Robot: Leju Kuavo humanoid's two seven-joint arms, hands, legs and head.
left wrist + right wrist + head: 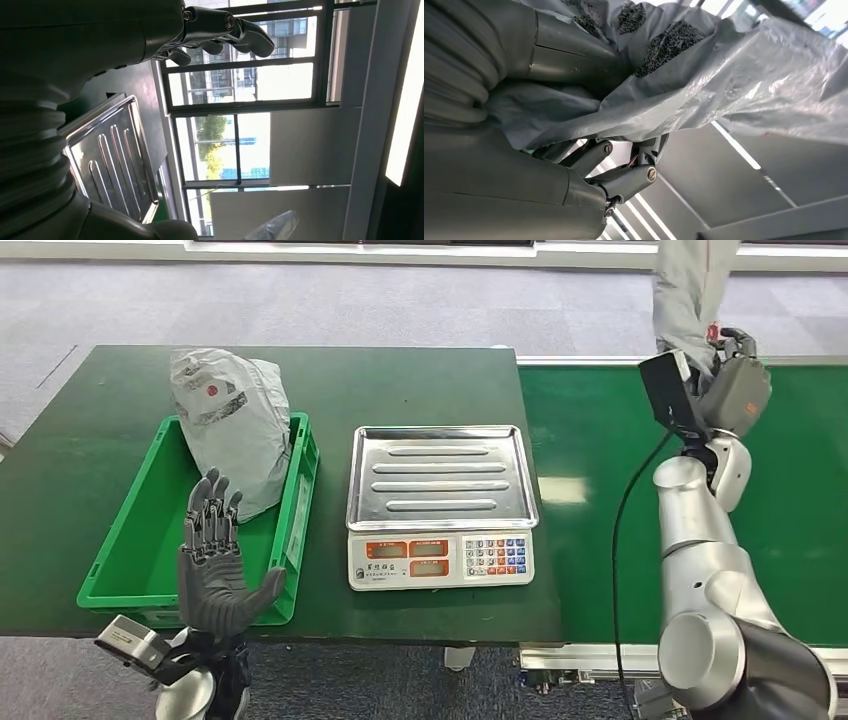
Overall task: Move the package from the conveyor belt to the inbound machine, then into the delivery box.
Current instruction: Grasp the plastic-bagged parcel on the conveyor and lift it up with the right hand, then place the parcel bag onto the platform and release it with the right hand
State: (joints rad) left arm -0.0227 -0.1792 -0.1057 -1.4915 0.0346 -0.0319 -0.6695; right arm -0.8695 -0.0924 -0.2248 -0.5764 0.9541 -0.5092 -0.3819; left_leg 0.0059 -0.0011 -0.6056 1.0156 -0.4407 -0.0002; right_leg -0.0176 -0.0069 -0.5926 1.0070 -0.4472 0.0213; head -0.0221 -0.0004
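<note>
A grey plastic package [690, 290] hangs raised above the green conveyor belt [600, 470] at the far right, grasped by the right robot hand [735, 380]. In the right wrist view the crinkled grey film [704, 95] drapes over the thumb and is clamped against the dark fingers [624, 180]; black speckled print patches sit on the film, but no writing on them can be read.

To the left of the belt, on the dark green bench [420, 380], stands the weighing scale [441, 505], with a ribbed steel tray on top and a white front panel carrying orange-framed displays and a keypad of blue, white and red keys. A small line of print sits under the displays, too small to read.

Further left is the green delivery box [150, 540], an open crate. A second grey package [232, 425] stands inside it, leaning over the far rim, with a red round mark and dark printed bands that cannot be made out.

The left robot hand [213, 575] hovers over the near corner of the crate, released, fingers pointing up and spread, grasping nothing.
</note>
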